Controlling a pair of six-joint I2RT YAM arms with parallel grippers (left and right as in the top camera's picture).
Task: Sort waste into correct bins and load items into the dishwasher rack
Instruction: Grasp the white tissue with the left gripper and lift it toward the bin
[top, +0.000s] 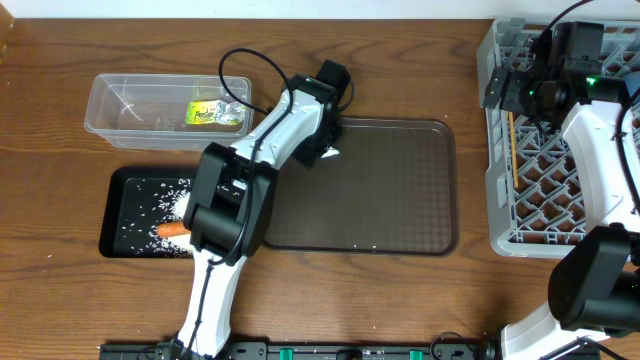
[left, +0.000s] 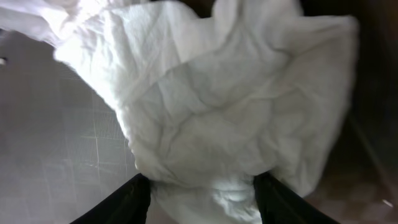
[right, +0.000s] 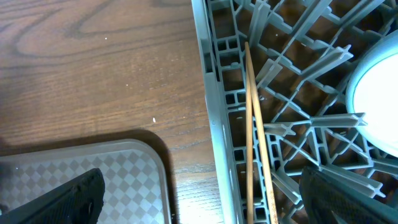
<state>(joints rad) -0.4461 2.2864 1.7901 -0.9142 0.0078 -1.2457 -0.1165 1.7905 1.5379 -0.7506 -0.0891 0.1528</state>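
Nearly finished — rice and orange carrot (top: 172, 230) lie in the shallow black tray (top: 118, 240), the printed wrapper (top: 213, 113) in the clear plastic tub (top: 110, 110), thin wooden chopsticks (right: 250, 137) in the grey lattice rack (top: 500, 150). Left gripper (left: 200, 198) is closing on the crumpled white tissue (left: 211, 93) (over the brown serving tray (top: 400, 190)); right gripper (right: 202, 199) gapes empty.

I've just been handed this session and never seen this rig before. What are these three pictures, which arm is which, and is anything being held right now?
The overhead view looks down on a wooden table with two white-and-black robot arms. The other two pictures come from cameras on each wrist, looking past the fingers.

The left gripper is at the top-left corner of the brown tray. Its wrist view shows a crumpled white tissue between its dark fingers, not yet gripped as they close.

The right gripper hangs open over the grey dishwasher rack, holding nothing. Chopsticks already lie in the rack.

At left, a clear tub holds a snack wrapper; a black tray holds rice and a carrot.
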